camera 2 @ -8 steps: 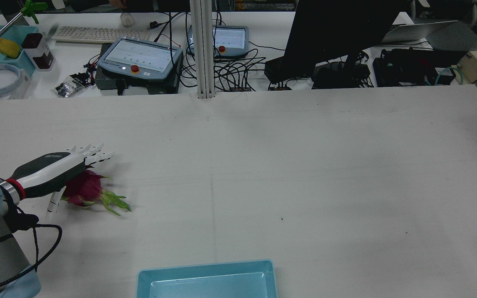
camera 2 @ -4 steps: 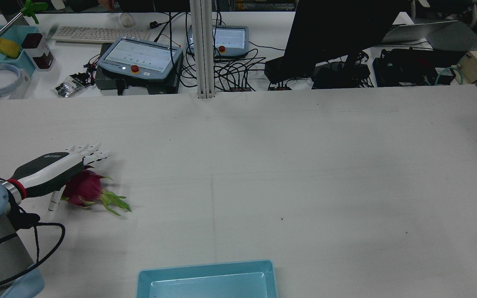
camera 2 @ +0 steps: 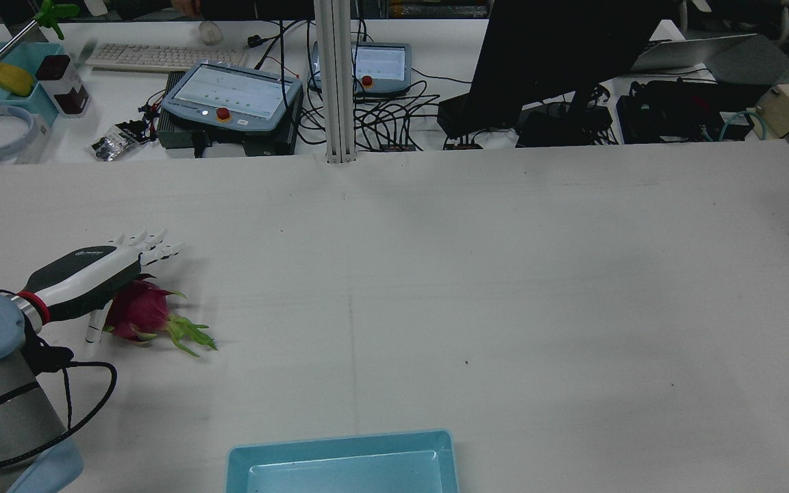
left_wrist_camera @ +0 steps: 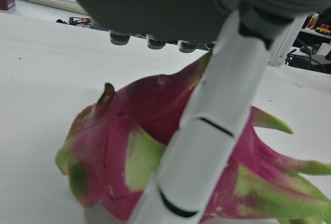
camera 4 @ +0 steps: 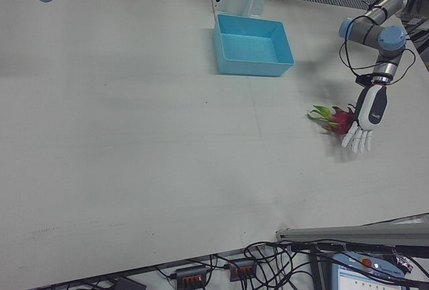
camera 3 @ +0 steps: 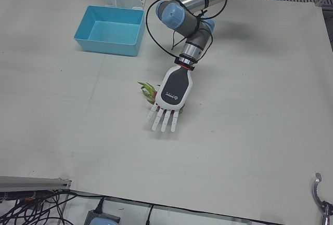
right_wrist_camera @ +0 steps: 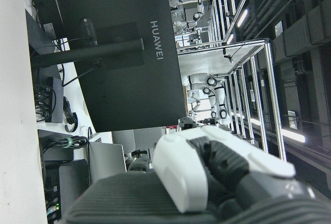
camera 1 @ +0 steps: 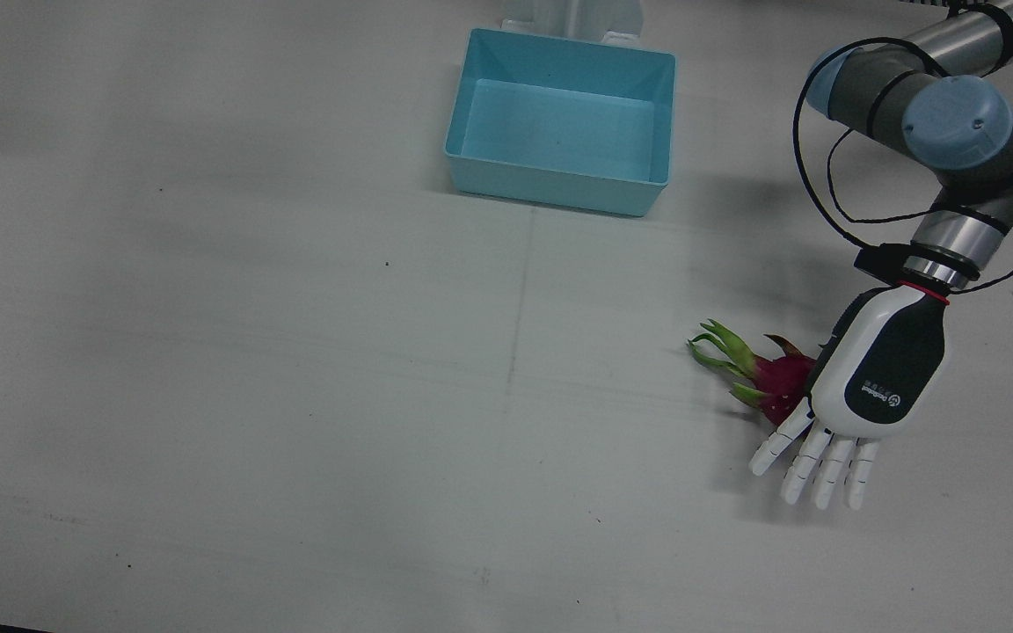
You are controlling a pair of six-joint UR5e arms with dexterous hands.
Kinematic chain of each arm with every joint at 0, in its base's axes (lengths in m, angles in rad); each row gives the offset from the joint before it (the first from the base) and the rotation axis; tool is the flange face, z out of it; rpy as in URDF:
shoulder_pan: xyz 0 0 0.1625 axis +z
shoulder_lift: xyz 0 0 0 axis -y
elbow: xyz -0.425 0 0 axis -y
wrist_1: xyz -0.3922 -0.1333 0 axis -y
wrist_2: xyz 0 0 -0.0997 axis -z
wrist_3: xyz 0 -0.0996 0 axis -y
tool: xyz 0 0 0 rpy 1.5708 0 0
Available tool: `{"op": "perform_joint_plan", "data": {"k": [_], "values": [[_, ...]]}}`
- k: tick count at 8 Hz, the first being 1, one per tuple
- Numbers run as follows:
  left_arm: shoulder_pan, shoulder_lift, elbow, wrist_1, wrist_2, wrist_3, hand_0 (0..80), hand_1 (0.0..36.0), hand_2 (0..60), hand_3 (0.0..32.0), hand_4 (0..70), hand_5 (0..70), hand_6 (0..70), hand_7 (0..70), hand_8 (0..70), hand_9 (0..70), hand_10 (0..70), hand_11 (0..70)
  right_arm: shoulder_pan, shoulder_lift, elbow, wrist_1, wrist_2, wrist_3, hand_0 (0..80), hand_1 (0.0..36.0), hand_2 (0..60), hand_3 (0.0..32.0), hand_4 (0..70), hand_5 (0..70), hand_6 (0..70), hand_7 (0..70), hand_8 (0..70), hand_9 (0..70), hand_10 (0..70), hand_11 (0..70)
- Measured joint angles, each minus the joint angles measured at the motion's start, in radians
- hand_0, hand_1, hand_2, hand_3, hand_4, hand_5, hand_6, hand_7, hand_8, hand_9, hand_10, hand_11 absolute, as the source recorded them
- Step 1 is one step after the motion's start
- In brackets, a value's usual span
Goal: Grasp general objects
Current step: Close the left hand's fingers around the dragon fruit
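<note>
Front view shows the left hand [camera 1: 858, 396] flat above the dragon fruit [camera 1: 775, 378] on the table [camera 1: 295, 396], fingers [camera 1: 814, 457] straight and spread, holding nothing; best to curl them round its body now.

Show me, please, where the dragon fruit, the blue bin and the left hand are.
dragon fruit [camera 1: 779, 376], front view, its exposed red body.
blue bin [camera 1: 559, 186], front view, its near wall.
left hand [camera 1: 880, 378], front view, its black back.

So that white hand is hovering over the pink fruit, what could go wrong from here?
The dragon fruit is rounded and lies loose on the table, so it might roll away as the open left hand closes. Its green leafy tips stick out sideways, so fingers might catch those rather than the body.
</note>
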Motion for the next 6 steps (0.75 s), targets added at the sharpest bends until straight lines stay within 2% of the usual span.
{"op": "perform_joint_plan", "data": {"k": [6], "values": [[0.002,-0.011,0.054,-0.027,-0.006,0.003,80.0,36.0,14.5,15.8,0.0,0.0,0.0,1.3,0.0,0.0,0.0,0.0,0.0,0.0,-0.001,0.0,0.0,0.0,0.0,0.0,0.0,0.0,0.0,0.0,0.0,0.0,0.0,0.0,0.0,0.0]]}}
